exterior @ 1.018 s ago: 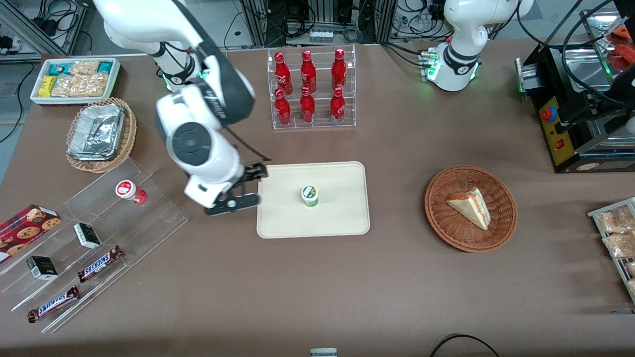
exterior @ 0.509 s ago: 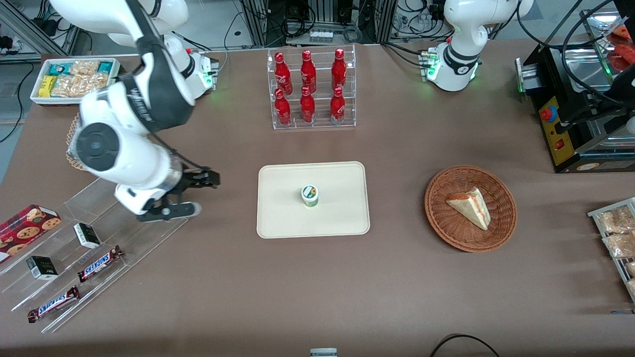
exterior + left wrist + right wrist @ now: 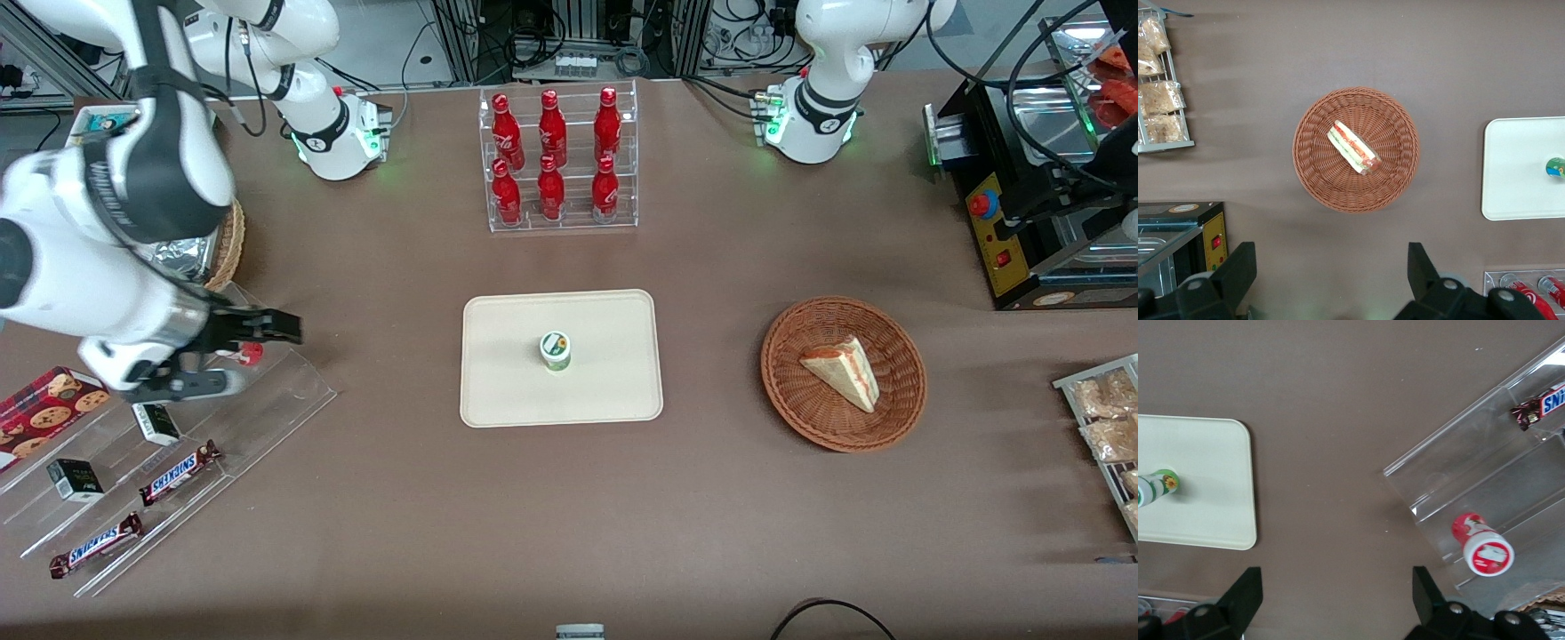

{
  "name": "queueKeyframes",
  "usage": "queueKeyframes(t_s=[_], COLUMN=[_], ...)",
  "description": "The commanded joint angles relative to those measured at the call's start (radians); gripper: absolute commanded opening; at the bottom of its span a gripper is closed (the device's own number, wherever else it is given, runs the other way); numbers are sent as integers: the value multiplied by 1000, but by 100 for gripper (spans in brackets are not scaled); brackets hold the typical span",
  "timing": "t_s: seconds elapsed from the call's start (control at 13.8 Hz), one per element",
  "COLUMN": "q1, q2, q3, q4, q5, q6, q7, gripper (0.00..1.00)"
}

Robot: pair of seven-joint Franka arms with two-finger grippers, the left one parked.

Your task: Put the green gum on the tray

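Note:
The green gum [image 3: 556, 350] is a small green canister with a white lid. It stands upright near the middle of the cream tray [image 3: 613, 391]. It also shows in the right wrist view [image 3: 1157, 487] on the tray [image 3: 1211, 507], and in the left wrist view [image 3: 1556, 167] on the tray [image 3: 1515, 173]. My gripper [image 3: 258, 356] is open and empty. It hangs high above bare table beside the clear stepped display, well away from the tray toward the working arm's end of the table. In the right wrist view its fingers [image 3: 1248, 590] are spread wide over bare table.
A red gum canister [image 3: 1483, 545] lies on the clear stepped display [image 3: 267, 400] with Snickers bars [image 3: 178, 471] and small boxes. A rack of red bottles [image 3: 556, 160] stands farther from the camera than the tray. A wicker basket with a sandwich [image 3: 843, 373] lies toward the parked arm's end.
My gripper has swung away from the tray's edge toward the working arm's end and now hangs over bare table beside the clear display. The green gum has stayed still on the tray.

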Motion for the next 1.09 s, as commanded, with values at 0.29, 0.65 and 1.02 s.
queueKeyframes(t_s=[0.29,0.65,1.02], q1=[-153,-190,-189], q2=[-107,-166,-180], q3=[62,70,68], q4=[-60,-59,-25], q5=[-48,-98,-118], q6=[-6,-78,-221], q7=[-116,-125,-116], gripper=[100,100,100])
